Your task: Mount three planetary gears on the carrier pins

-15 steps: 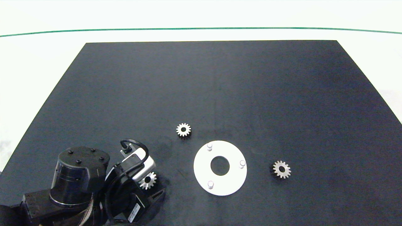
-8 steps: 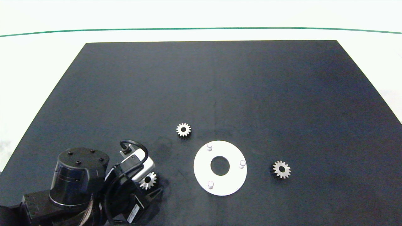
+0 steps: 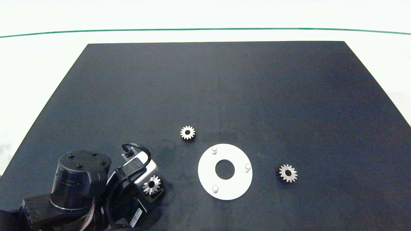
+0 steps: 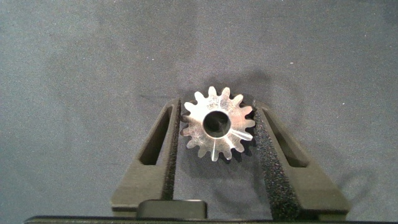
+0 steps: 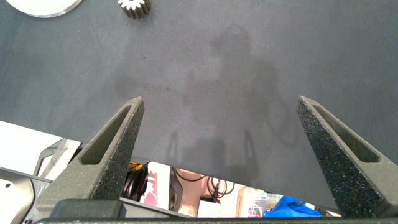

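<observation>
Three silvery planetary gears lie on the black mat. One gear (image 3: 187,132) rests just beyond the white carrier disc (image 3: 208,173), and a second gear (image 3: 288,173) lies to the disc's right. The third gear (image 3: 151,185) sits to the disc's left, flat between the fingers of my left gripper (image 3: 153,190). The left wrist view shows this gear (image 4: 217,123) with both pads of the left gripper (image 4: 216,109) pressed against its teeth. The carrier pins (image 3: 214,149), (image 3: 247,167), (image 3: 215,188) stand bare on the disc. My right gripper (image 5: 221,102) hangs open over bare mat, out of the head view.
The black mat (image 3: 224,89) covers most of the white table, with its edges at the left, right and far side. The right wrist view catches a gear (image 5: 135,6) and the disc's rim (image 5: 43,6) at a distance.
The left gripper's fingers have drawn in around the gear beside the disc, and the gear has hardly moved. The other gears and the disc have not moved.
</observation>
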